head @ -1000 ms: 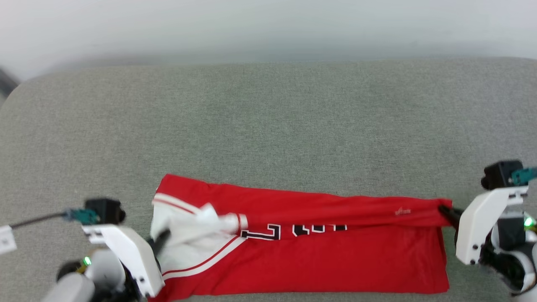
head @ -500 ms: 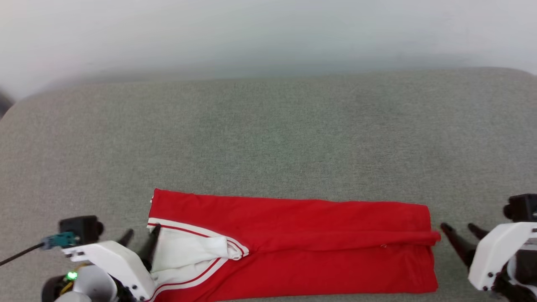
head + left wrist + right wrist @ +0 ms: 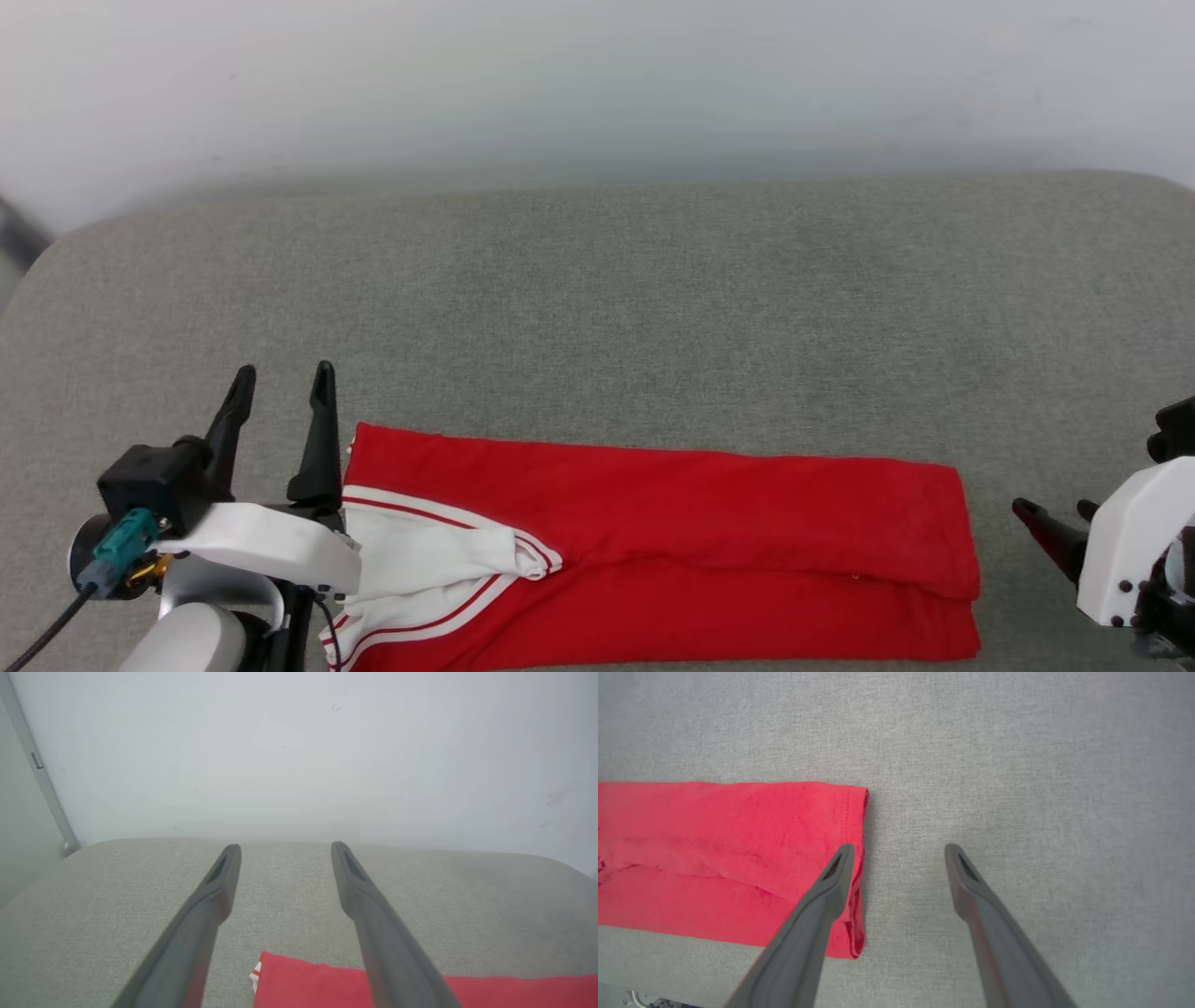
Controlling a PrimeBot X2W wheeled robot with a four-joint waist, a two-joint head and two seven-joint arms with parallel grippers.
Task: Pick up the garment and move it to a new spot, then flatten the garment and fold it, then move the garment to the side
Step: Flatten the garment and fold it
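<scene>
The garment (image 3: pixel 672 541) lies folded into a long red strip on the grey cushion near the front edge, with a white sleeve panel and white stripe trim at its left end. My left gripper (image 3: pixel 280 387) is open, raised just left of that end, with nothing between its fingers (image 3: pixel 219 886); the garment's corner (image 3: pixel 299 984) shows below them. My right gripper (image 3: pixel 1055 511) is open, just right of the garment's right end (image 3: pixel 738 858). In the right wrist view its left finger (image 3: pixel 831 882) hangs over the hem and holds nothing.
The grey cushion (image 3: pixel 597 308) stretches wide behind the garment up to a pale wall (image 3: pixel 597 84). Its rounded corners (image 3: pixel 56 271) fall away at far left and right. A grey pipe (image 3: pixel 42 779) runs down the wall at left.
Both grippers let go of the garment and opened. The top fold dropped flat, hiding the black lettering. The left gripper rose and now points away; the right one backed off to the right.
</scene>
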